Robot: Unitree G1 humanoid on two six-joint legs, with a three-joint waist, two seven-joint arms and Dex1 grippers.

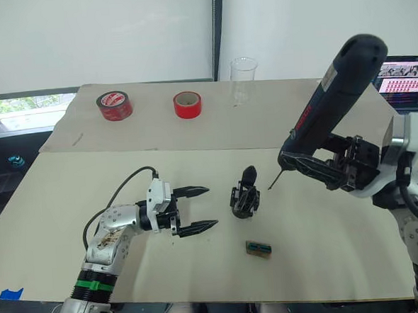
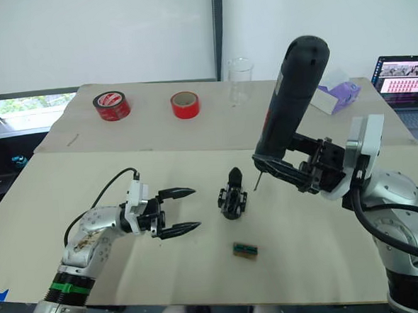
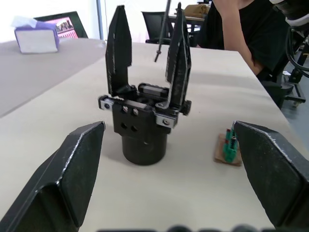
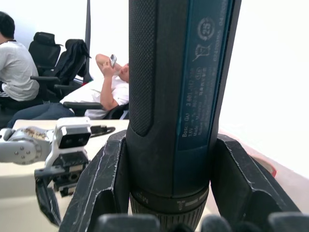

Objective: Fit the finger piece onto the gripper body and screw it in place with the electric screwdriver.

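One clear cup point(image 1: 244, 78), seemingly empty | right pincer point(image 2: 295, 171) grips electric screwdriver point(image 2: 291, 102)

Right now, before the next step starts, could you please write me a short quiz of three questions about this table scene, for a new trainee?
1. True or false: the right gripper holds the dark blue-black pen-shaped electric screwdriver with its thin metal bit pointing down toward the table.
2. Which state fits the left gripper? A) shut on the small black blocky gripper body B) open, beside the gripper body C) shut on a tape roll
3. Fill in: near the gripper body, on the beige table, lies a tiny green-brown rectangular ____.

Key: 1 true; 2 B; 3 block.
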